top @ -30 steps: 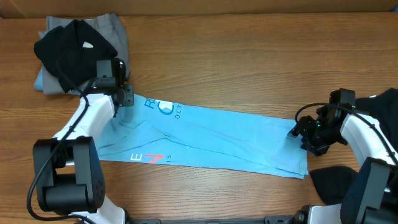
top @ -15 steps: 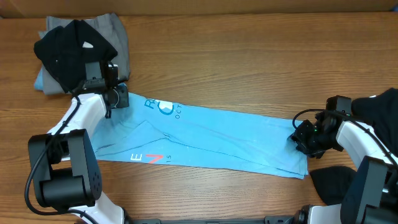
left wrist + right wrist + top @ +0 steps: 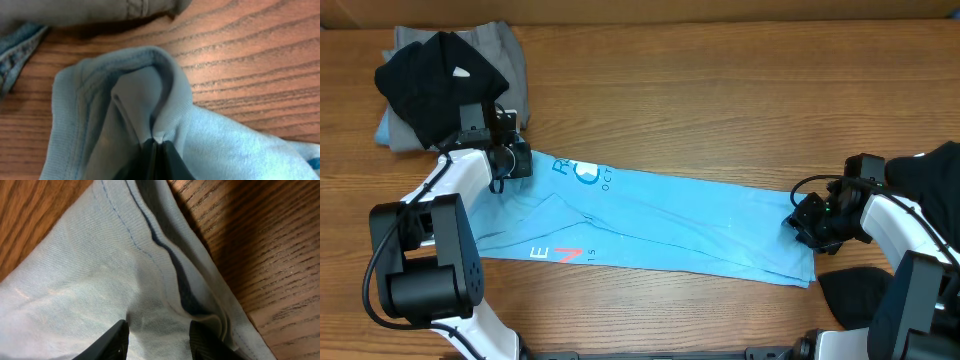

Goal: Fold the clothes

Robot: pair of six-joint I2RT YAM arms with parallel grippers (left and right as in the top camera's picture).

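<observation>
Here, the left tool (image 3: 156, 146) is pinched shut on the neckband (image 3: 165, 65) of the sky-blue T-shirt (image 3: 670, 225), while the right tool (image 3: 161, 339) stands partly open, fingertips (image 3: 116, 339) straddling the hem (image 3: 130, 235) with no visible grip. The shirt lies stretched lengthwise across the wooden counter (image 3: 720, 100), seemingly taken at both ends for an end-to-end fold. A pile of black and grey garments (image 3: 440, 75) sits beyond the left arm.

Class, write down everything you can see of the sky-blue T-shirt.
The sky-blue T-shirt, soft knit with dark blue, white and coral-red lettering, lies folded into a long, wrinkled band on the wooden table. The left gripper is shut on its ribbed collar, pinching it into a peak; the right gripper rests open on the stitched hem end.
</observation>
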